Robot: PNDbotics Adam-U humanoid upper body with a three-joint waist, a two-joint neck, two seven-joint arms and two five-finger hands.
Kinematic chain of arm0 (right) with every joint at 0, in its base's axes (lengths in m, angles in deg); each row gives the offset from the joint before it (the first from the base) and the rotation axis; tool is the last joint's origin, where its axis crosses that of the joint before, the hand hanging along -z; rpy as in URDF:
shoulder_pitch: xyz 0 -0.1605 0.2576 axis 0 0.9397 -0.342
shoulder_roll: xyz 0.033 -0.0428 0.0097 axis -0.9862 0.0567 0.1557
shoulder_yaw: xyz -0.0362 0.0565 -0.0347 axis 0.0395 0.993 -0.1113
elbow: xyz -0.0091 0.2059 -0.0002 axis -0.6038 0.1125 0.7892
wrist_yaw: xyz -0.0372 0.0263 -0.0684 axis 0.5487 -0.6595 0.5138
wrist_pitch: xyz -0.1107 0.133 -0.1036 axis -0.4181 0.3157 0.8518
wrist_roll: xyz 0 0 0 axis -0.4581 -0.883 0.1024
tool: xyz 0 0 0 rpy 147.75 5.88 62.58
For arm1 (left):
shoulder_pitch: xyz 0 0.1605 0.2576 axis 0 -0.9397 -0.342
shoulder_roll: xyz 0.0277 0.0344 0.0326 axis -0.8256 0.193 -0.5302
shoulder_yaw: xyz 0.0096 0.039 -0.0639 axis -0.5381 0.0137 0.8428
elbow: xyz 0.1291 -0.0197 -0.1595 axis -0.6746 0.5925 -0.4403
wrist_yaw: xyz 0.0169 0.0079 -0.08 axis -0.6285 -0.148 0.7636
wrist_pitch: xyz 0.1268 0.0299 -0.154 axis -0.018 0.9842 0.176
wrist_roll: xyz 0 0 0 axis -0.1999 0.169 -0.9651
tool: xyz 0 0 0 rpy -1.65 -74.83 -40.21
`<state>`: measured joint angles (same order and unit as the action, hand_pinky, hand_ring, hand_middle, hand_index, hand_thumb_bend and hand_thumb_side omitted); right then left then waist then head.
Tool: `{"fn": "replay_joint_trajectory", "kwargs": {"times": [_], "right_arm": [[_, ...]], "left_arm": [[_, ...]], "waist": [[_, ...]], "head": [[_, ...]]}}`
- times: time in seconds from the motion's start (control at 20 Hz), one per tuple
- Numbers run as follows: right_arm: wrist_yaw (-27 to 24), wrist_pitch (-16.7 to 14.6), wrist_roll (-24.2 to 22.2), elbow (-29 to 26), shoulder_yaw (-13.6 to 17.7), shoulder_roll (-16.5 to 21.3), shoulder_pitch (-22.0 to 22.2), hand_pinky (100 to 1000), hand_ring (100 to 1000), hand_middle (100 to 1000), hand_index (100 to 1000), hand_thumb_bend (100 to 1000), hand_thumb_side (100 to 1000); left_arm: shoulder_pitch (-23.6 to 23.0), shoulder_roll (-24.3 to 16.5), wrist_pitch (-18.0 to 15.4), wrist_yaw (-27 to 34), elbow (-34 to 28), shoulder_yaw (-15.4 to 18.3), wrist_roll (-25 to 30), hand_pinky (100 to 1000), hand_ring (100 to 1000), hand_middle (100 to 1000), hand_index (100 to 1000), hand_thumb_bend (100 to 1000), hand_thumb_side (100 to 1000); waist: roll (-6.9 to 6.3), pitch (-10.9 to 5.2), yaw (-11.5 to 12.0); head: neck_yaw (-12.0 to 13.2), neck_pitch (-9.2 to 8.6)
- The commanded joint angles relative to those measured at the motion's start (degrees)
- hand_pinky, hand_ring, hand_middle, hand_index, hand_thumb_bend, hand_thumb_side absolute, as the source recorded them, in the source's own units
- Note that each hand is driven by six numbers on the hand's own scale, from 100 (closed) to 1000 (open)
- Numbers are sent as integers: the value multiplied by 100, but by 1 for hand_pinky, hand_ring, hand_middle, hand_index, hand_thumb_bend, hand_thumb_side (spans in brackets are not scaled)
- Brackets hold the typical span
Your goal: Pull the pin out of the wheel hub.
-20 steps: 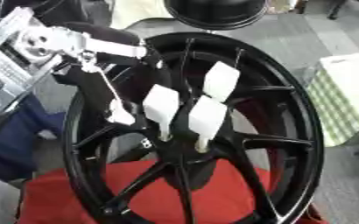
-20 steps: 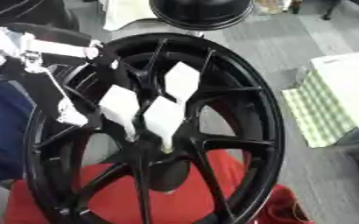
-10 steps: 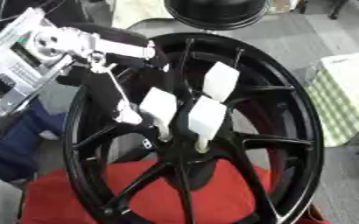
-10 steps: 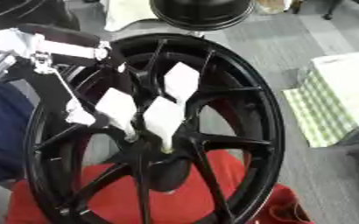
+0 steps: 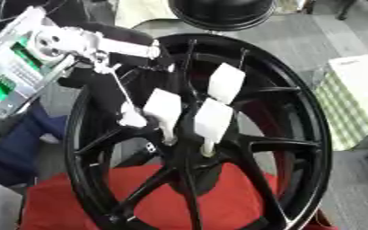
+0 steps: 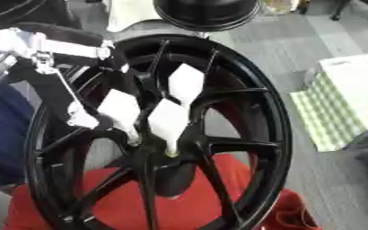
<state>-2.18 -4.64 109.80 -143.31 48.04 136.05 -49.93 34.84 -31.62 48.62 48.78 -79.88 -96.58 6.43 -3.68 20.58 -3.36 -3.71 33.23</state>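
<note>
Left hand (image 5: 132,117) barely shifted | fingers pinching pin (image 5: 168,134) | wheel hub (image 5: 189,152) unmoved

Wheel hub (image 5: 289,148): glossy black, multi-spoke, lying flat, open face toward the camera. Three white flat-headed pins stand in its centre: one (image 5: 164,109) at left, one (image 5: 213,121) at lower right, both stems entering the centre boss; a third (image 5: 225,82) sits higher, behind them, its stem not visible. All heads are tilted.
</note>
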Motion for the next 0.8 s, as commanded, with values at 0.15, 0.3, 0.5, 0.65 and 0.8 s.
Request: {"fn": "replay_joint_trajectory", "kwargs": {"times": [0.15, 0.3, 0.5, 0.65, 0.8], "right_arm": [[-84, -17, 45, -30, 100, 156, -35, 736, 650, 597, 699, 100, 707], [-108, -29, 73, -21, 125, 181, 12, 737, 650, 597, 699, 100, 705], [-123, -49, 113, -22, 176, 245, 119, 737, 650, 596, 699, 100, 706], [-131, -67, 166, -13, 248, 309, 229, 737, 649, 596, 699, 100, 705], [-160, -96, 225, -19, 317, 370, 317, 737, 649, 596, 700, 100, 706]], "left_arm": [[228, -411, 53, 161, -325, 524, -367, 650, 511, 374, 420, 214, 100], [198, -665, 74, 311, -427, 892, -645, 642, 508, 372, 418, 215, 104], [-64, -1161, 121, 520, -429, 1518, -1045, 637, 508, 372, 421, 217, 108], [-460, -1608, 138, 491, -267, 1991, -1338, 642, 515, 380, 431, 216, 110], [-903, -2058, 121, 406, -121, 2332, -1617, 648, 527, 394, 450, 221, 103]], "waist": [[61, -212, 33], [86, -234, 82], [126, -253, 186], [153, -253, 291], [189, -234, 376]], "head": [[-29, 43], [-56, 62], [-147, 96], [-237, 121], [-278, 128]]}}
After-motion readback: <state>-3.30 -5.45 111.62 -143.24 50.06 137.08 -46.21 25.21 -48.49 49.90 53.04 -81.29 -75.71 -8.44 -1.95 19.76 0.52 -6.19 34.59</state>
